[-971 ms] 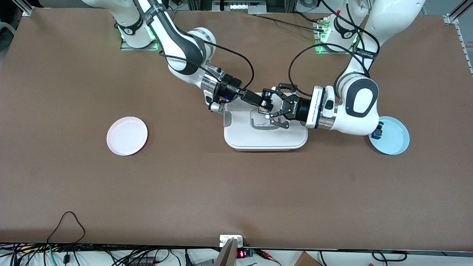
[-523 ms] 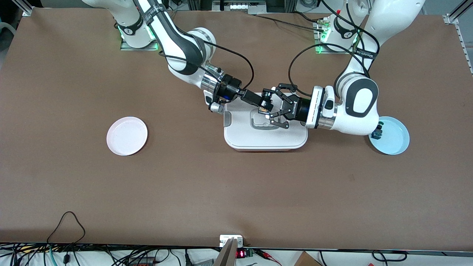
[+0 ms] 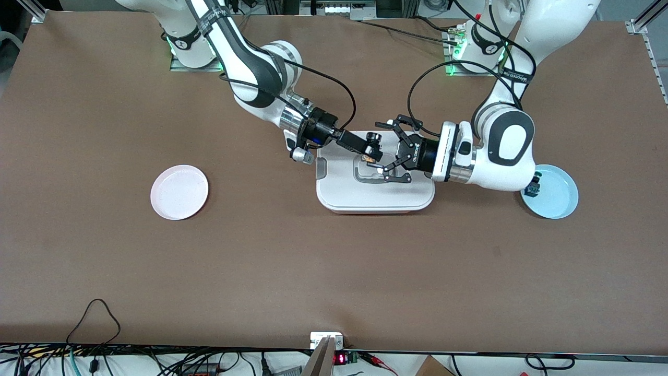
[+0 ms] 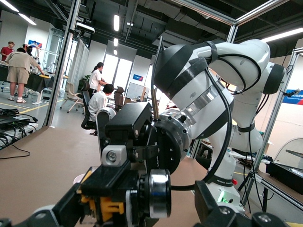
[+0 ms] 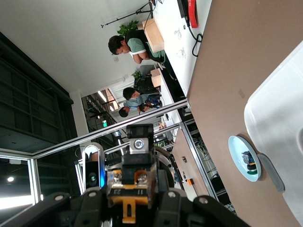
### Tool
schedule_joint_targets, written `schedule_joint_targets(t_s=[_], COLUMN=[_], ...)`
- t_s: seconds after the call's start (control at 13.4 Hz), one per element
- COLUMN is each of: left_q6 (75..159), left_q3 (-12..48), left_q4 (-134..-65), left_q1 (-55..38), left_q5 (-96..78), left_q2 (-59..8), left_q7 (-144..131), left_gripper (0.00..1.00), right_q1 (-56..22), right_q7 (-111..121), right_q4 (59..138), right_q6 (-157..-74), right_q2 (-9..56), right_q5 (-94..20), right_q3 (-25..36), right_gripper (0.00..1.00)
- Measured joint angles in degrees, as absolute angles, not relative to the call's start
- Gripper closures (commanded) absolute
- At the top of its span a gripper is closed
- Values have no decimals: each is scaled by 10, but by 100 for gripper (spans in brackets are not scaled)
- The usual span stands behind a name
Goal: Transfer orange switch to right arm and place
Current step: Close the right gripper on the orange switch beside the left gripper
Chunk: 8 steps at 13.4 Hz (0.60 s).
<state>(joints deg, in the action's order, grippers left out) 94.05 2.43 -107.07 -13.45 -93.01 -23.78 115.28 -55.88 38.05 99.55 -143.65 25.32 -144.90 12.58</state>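
- I see the right gripper (image 3: 371,155) clamped on the orange switch (image 3: 368,156), holding it in the air over the white lidded box (image 3: 334,193) in the middle of the table
- The left gripper (image 3: 385,151) has its fingers spread apart, 1 on each side of the gap facing the switch, and it no longer grips anything as far as I can judge
- In the right wrist view the orange switch (image 5: 129,208) sits between that arm's 2 black fingers
- To do this step well, I would back the right arm straight out along its own axis before turning, so the switch does not clip the left fingers
- The pink plate (image 3: 179,191) lies toward the right arm's end, with bare brown table (image 3: 261,250) around it
- The blue plate (image 3: 561,201) holds another small switch (image 3: 533,188); I keep away from it
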Motion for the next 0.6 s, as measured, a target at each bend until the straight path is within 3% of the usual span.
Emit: schedule_joint_targets(t_s=[0.37, 0.6], left_q6=[953, 933], left_q3=[21, 14], left_q4=[-1068, -1069], left_q1=[-132, -118], left_q5=[-937, -932], left_q2=[-238, -237], left_q7=[1153, 1153], left_gripper=[0, 0], right_q1=[-552, -521], right_q7=[378, 322], right_q4=[996, 996], right_q6=[-1435, -1424], right_q2=[249, 249], right_q5=[-1423, -1344], right_q3=[138, 145], right_gripper=[100, 100])
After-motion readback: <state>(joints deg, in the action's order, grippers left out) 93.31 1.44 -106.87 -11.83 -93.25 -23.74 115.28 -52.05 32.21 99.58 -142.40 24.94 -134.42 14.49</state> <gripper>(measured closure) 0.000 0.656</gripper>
